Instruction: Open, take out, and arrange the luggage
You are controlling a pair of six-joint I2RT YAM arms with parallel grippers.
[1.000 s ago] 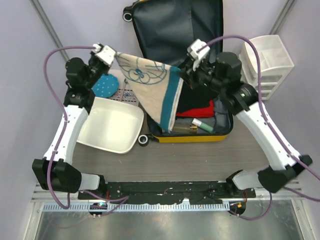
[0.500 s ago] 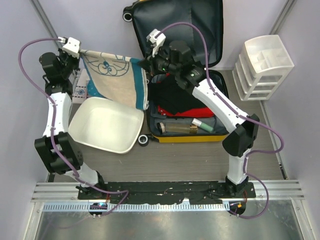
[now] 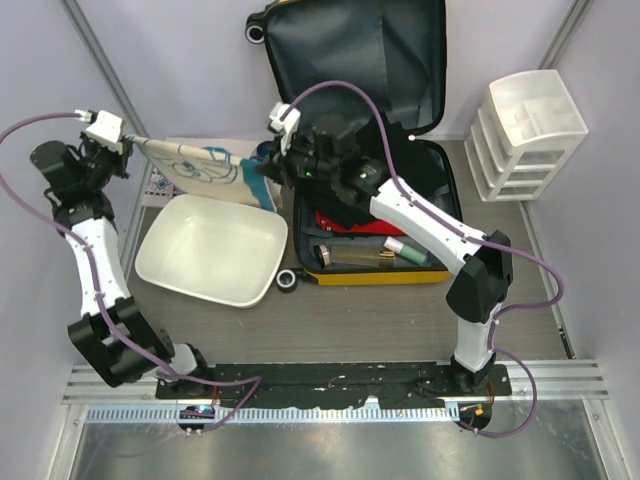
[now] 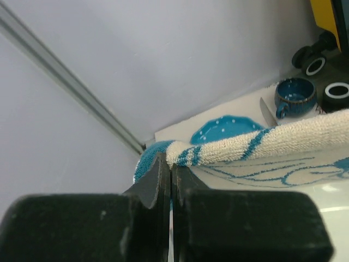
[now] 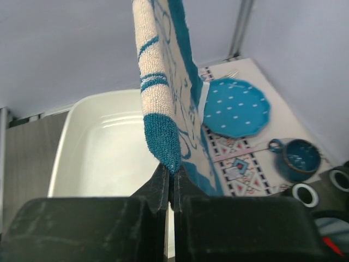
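Over the table, left of the luggage, the towel hangs stretched sideways, the left gripper clamped on its far corner and the right gripper clamped on the corner nearest the luggage.

Overhead count for you: 1 luggage at top centre, with 2 of its wheels showing: one wheel at upper left, the second wheel mid-frame. 1 towel, 1 white tub centre left, 1 drawer unit upper right. In the right wrist view: 1 dotted plate, 1 blue mug, 1 patterned mat. Grippers, 2: left gripper, right gripper.
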